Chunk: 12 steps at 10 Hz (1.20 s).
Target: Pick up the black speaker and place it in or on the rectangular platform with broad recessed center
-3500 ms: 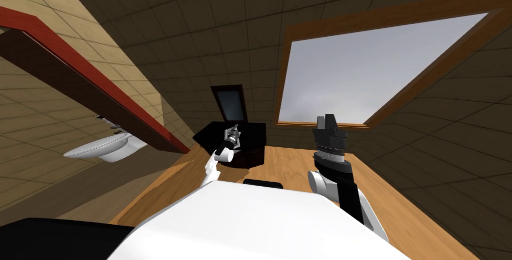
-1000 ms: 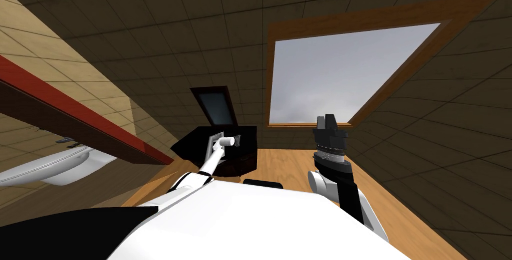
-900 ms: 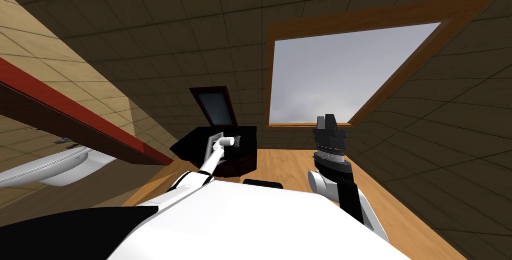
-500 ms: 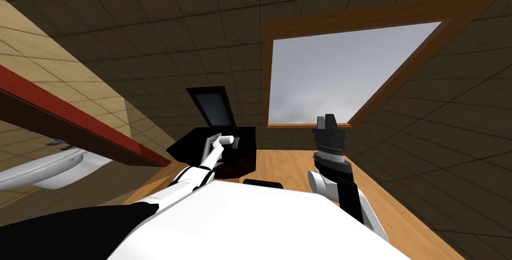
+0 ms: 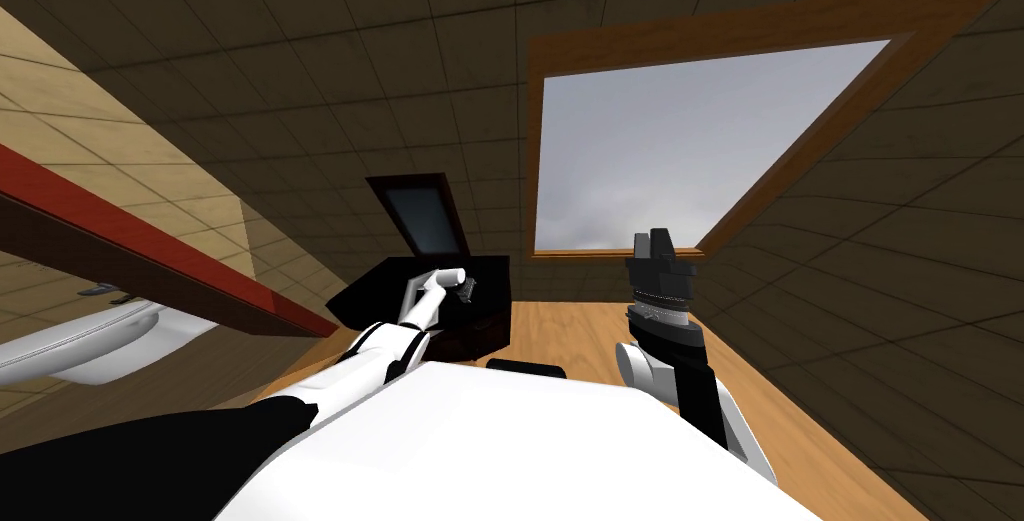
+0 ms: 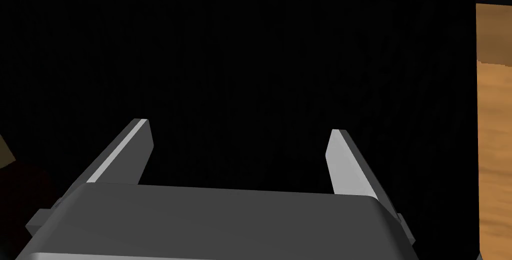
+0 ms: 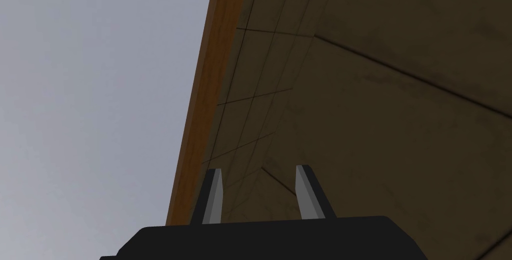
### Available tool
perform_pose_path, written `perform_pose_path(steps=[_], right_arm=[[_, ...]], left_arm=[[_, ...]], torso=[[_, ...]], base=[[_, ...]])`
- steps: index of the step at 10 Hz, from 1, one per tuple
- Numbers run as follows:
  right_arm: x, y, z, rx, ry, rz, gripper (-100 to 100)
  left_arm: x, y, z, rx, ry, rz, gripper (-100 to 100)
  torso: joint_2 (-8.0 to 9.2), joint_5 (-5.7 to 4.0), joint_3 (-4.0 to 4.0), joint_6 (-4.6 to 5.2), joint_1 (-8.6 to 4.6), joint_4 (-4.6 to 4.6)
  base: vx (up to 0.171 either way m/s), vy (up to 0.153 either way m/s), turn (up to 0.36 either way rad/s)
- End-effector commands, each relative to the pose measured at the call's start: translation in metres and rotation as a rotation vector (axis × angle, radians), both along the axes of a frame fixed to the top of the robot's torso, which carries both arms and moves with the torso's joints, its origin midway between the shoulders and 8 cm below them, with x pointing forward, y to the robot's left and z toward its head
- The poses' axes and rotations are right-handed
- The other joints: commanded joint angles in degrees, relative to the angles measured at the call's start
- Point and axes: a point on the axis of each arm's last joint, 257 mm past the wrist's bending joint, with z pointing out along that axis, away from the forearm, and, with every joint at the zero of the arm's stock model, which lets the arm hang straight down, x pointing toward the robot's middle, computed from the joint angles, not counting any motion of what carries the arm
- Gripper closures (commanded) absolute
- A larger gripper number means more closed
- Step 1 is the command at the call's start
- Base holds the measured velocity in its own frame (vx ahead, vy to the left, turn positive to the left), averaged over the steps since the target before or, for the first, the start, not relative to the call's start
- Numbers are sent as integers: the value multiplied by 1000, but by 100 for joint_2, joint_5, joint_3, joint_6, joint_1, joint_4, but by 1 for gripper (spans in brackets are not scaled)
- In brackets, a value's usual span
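Nearness settles which arm: the left gripper (image 5: pixel 467 288) hangs at the black speaker (image 5: pixel 488 330) — a wide black box on the wooden floor (image 5: pixel 575 335), far and left of centre, close to the tiled wall (image 5: pixel 400 65) — while the right gripper (image 5: pixel 655 240) is raised well apart on the right.

In the left wrist view its fingers (image 6: pixel 135 147) are spread wide and grasp nothing. The box's flat black face lies straight ahead of them and close, with a strip of floor beside it. The box looks longer from left to right, so I judge the shorter span is the one to straddle — whether the spread can take it is unclear.

The right gripper's blades stand a narrow gap apart, with nothing between them.

Count: one black box, one dark-framed grey panel (image 5: pixel 420 213) just beyond it, two grippers.
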Motion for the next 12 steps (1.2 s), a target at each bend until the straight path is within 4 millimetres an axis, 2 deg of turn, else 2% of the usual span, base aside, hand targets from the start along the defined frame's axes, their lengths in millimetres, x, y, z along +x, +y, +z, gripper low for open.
perform_pose_path(steps=[1,3,5,6,12], right_arm=[[0,0,0,0,0,0,0],[0,0,0,0,0,0,0],[0,0,0,0,0,0,0],[0,0,0,0,0,0,0],[0,0,0,0,0,0,0]], left_arm=[[-9,6,-3,1,36,1,-100],[-23,21,-4,7,121,7,-100],[-36,29,-6,8,177,13,-100],[-36,29,-6,8,177,13,-100],[-74,72,1,25,343,50,-100]], torso=[[0,0,0,0,0,0],[0,0,0,0,3,0],[-1,1,-1,0,4,-1],[1,1,0,-1,4,0],[2,3,1,-1,14,0]], base=[[40,-18,1],[54,-21,4],[44,-15,5],[32,-11,5],[41,0,17]])
